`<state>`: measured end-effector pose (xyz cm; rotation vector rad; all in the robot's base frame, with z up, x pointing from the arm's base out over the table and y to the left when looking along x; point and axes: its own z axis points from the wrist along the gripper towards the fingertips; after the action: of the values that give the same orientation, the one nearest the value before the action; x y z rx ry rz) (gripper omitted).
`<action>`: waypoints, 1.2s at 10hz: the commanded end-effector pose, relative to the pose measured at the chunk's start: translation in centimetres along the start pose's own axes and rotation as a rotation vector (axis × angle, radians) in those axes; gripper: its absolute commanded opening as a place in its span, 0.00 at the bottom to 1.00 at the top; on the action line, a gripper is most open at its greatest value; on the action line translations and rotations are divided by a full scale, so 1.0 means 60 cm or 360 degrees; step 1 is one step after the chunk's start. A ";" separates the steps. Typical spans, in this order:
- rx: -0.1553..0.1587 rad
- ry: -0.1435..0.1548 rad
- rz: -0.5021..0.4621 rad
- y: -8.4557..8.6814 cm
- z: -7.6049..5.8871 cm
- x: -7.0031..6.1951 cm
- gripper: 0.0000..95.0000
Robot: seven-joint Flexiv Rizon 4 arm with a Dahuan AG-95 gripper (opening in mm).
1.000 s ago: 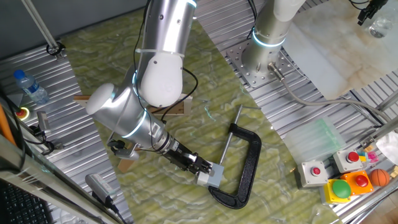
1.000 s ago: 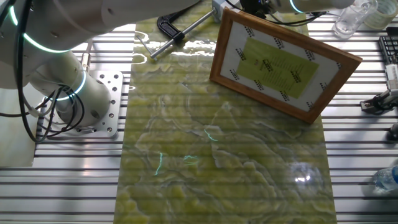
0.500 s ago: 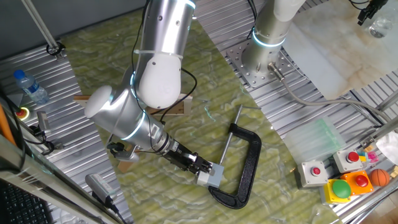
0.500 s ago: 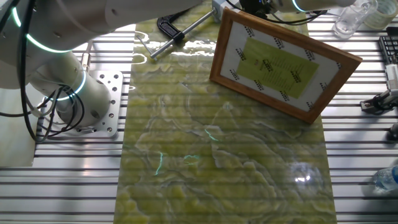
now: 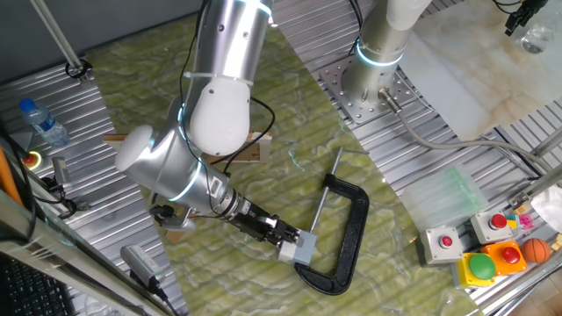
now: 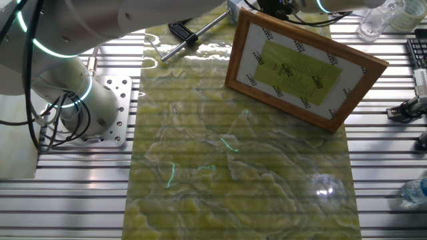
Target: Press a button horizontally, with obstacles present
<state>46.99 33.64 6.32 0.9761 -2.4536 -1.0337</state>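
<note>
The button (image 5: 302, 247) is a small light-grey cube with a darker side face, lying inside the mouth of the black C-clamp (image 5: 348, 235). My gripper (image 5: 279, 235) reaches in low from the left, and its dark tip is against the cube's left face. No gap between the fingers shows. The wooden obstacles are mostly hidden behind my arm in this view; brown ends (image 5: 254, 151) show. In the other fixed view the framed wooden board (image 6: 304, 65) leans upright, and hides most of the gripper and the button (image 6: 233, 7) at the top edge.
A second robot base (image 5: 373, 66) stands at the back. Grey boxes with red buttons (image 5: 444, 241) and a yellow box with a green button (image 5: 481, 267) sit at the right. A water bottle (image 5: 42, 123) lies at the far left. The clamp's screw rod (image 6: 193, 35) points across the mat.
My arm's elbow has shifted slightly to the left. The gripper tip stays at the button, and the button and clamp have not visibly moved.
</note>
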 end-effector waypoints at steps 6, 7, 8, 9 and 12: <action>-0.0058 -0.0057 0.0007 0.016 0.024 -0.010 0.80; -0.0063 -0.0066 0.0004 0.016 0.023 -0.011 0.80; -0.0065 -0.0071 0.0005 0.017 0.023 -0.011 0.80; -0.0064 -0.0073 0.0009 0.017 0.024 -0.012 0.80; -0.0047 -0.0091 0.0026 0.017 0.023 -0.012 0.80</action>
<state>46.47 35.40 6.05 0.9279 -2.4811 -1.1033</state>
